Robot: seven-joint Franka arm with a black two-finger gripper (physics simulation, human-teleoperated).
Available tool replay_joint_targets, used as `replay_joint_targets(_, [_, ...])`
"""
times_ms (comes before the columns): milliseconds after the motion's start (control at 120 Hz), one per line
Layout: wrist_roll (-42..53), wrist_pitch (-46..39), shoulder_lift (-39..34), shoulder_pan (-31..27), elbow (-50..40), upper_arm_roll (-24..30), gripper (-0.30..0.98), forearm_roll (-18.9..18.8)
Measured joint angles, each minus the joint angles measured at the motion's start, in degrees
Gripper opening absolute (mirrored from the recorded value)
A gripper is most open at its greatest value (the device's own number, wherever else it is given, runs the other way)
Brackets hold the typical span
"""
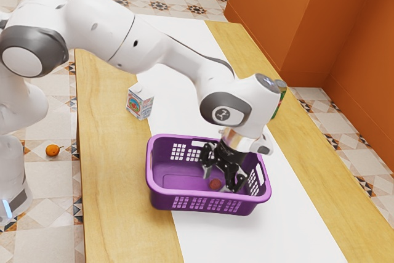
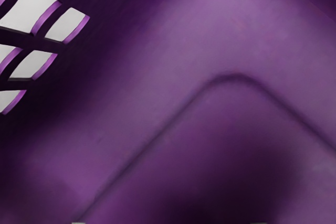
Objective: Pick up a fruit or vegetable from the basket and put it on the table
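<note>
The smooth purple basket (image 1: 161, 198), round-cornered and pierced with squarish holes, holds a reddish, roundish fruit (image 1: 215, 184) on its floor; its long axis and pointing direction I cannot tell. The gripper (image 1: 217, 181) is released, fingers apart, near the fruit.

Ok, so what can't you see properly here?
- Exterior view: part of the green can, hidden behind the arm.
- Exterior view: what the reddish thing in the basket is; too small.
- Exterior view: writing on the carton; too small.
- Wrist view: the basket's floor, blurred.
</note>
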State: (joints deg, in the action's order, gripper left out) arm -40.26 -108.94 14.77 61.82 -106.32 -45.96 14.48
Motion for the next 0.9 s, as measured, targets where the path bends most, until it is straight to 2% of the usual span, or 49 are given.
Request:
replay_joint_targets(550, [2.77, 0.66, -0.04, 0.09, 1.21, 0.00, 0.13, -0.13])
replay_joint_targets(692, [3.25, 3.78, -0.65, 0.31, 6.41, -1.03, 0.13, -0.34])
replay_joint_targets(783, [3.65, 7.52, -0.88, -0.44, 12.73, -5.28, 0.13, -0.45])
replay_joint_targets(900, [4.58, 13.37, -0.95, -7.87, 21.06, -7.56, 0.14, -0.36])
